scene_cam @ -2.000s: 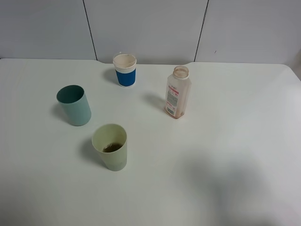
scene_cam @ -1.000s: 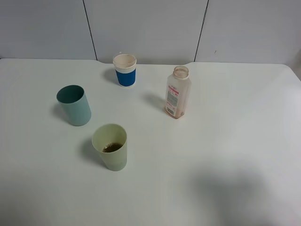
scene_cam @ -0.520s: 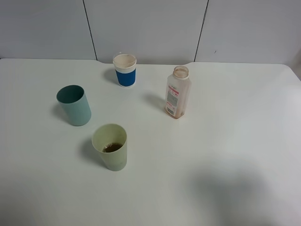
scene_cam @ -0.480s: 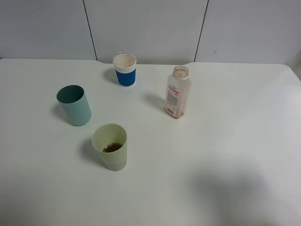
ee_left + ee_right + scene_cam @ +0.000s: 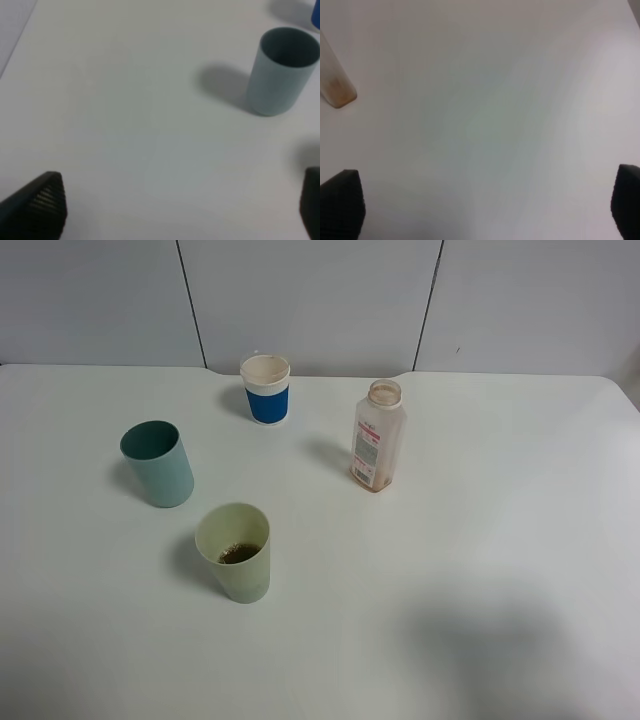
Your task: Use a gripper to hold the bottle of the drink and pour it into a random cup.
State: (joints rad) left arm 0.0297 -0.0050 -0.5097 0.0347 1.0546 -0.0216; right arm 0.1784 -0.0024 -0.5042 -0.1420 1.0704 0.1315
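On the white tabletop [image 5: 480, 540] from my high camera, I see the bottle [image 5: 378, 436] standing upright and uncapped toward the far right of the group, its white-and-red label facing the camera and only a thin brown residue low in its body. Nearer to me and to the left stands the pale yellow-green cup [image 5: 235, 551], upright, with a small pool of brown drink in its bottom; it is well apart from the bottle. To the cup's far left sits a teal cup [image 5: 157, 462], and at the back, near the wall, a white cup with a blue band [image 5: 266, 388], both upright and each standing clear of the others. Neither arm shows in the high view; I only see a soft shadow on the tabletop at the near right. From my left wrist camera, the left claw [image 5: 175, 210] hangs above bare tabletop with its two black fingertips [image 5: 42, 200] spread far apart at the frame's edges, nothing between them, and the teal cup [image 5: 281, 70] beyond. From my right wrist camera, the right claw [image 5: 485, 205] is likewise spread wide and empty, with the base of the bottle [image 5: 334, 82] just visible at the frame's edge, well away from its fingertips [image 5: 342, 200]
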